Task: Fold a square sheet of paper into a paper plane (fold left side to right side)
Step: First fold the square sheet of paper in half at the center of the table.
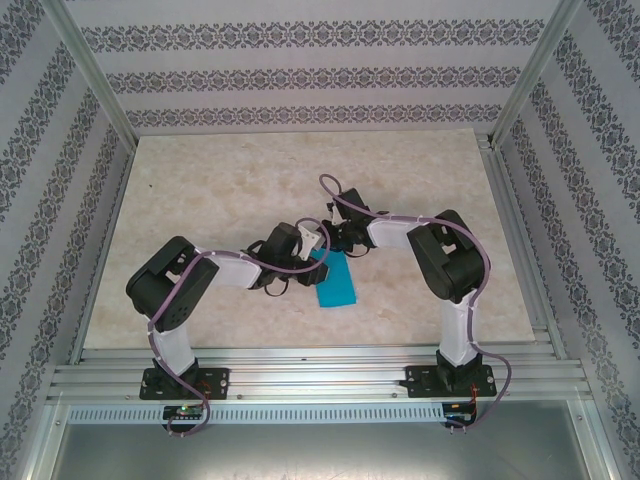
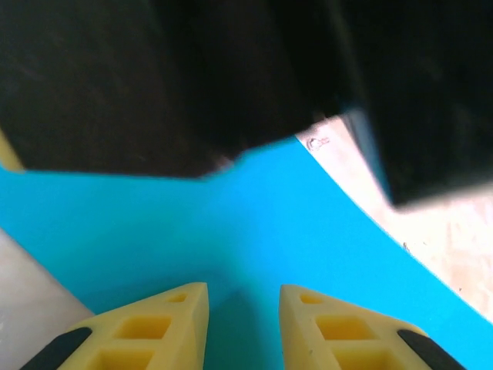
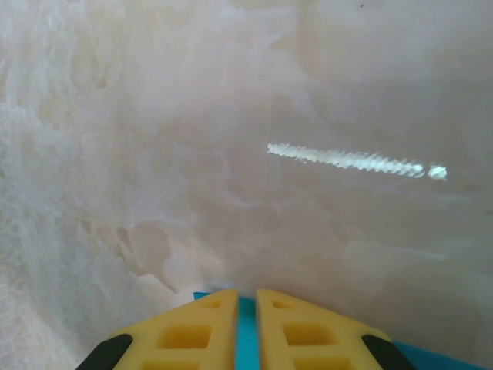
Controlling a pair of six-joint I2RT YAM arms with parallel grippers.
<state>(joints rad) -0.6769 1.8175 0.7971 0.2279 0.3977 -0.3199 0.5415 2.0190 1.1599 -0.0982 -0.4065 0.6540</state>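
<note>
Inventory: two arms, two end effectors, one sheet of paper [image 1: 337,282], two purple cables [image 1: 340,195].

Paper: bright blue and unmarked. From the top camera it shows as a narrow oblong lying flat just toward 6 o'clock of the worktop [image 1: 220,190] centre, long axis roughly 12 to 6 o'clock. Its 12 o'clock end is covered by the two end effectors, which meet there.

Left end effector [image 2: 243,297]: reaches in from 9 o'clock. The yellow fingers [image 2: 173,324] stand partly apart with a clear gap. The paper spreads beneath them, and no hold on it is visible. The dark body of the other arm hangs just ahead.

Right end effector [image 3: 246,297]: reaches in from 3 o'clock. The fingers are nearly together, leaving a narrow slit. Blue paper shows in the slit and beside both fingers. Whether the paper is pinched cannot be told.

Worktop: pale beige, marbled, glossy enough to carry a light streak.

Enclosure: walls [image 1: 300,75] papered in grey-and-white ornamental stripes at 9, 12 and 3 o'clock, with aluminium posts [image 1: 90,70] at the far corners. Both arm bases are bolted to a slotted metal rail [image 1: 320,380] at 6 o'clock.
</note>
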